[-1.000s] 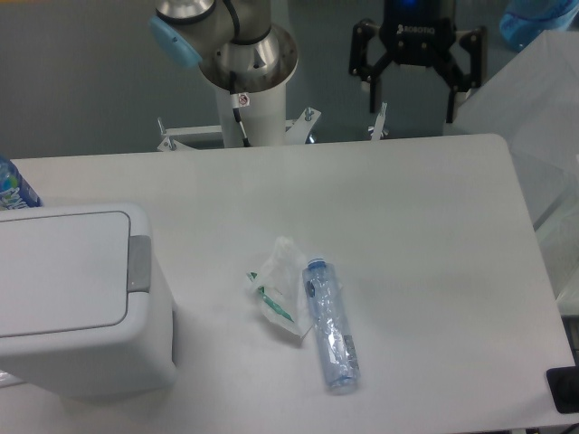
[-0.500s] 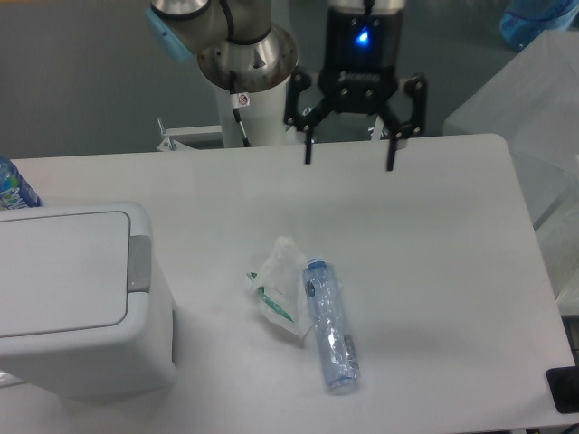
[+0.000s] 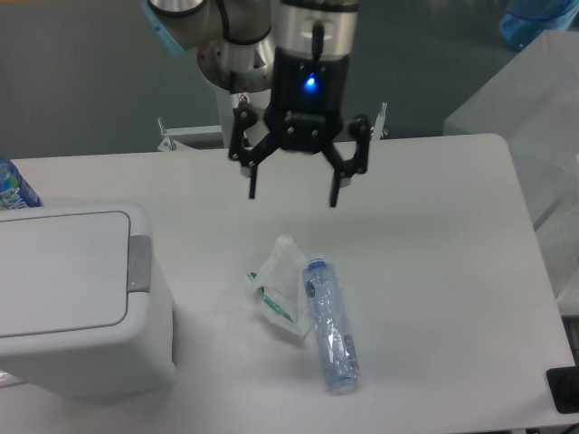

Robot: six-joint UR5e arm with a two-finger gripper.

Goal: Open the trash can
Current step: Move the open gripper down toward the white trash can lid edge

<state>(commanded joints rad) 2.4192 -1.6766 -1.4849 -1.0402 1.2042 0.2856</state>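
Observation:
The trash can (image 3: 77,298) is a large white bin at the left of the table, its flat lid panel shut and a small grey push tab (image 3: 138,263) on its right side. My gripper (image 3: 292,195) hangs open above the middle of the table, to the right of and higher than the bin. Nothing is between its fingers. It is well apart from the bin.
A clear plastic bottle (image 3: 329,324) with a blue cap lies on the table below the gripper. A crumpled clear wrapper (image 3: 277,287) lies against its left side. Another blue-labelled bottle (image 3: 13,187) peeks in at the far left edge.
The gripper has travelled from the table's back right edge leftward and forward, out over the table towards the bin. It stayed open. Nothing else moved.

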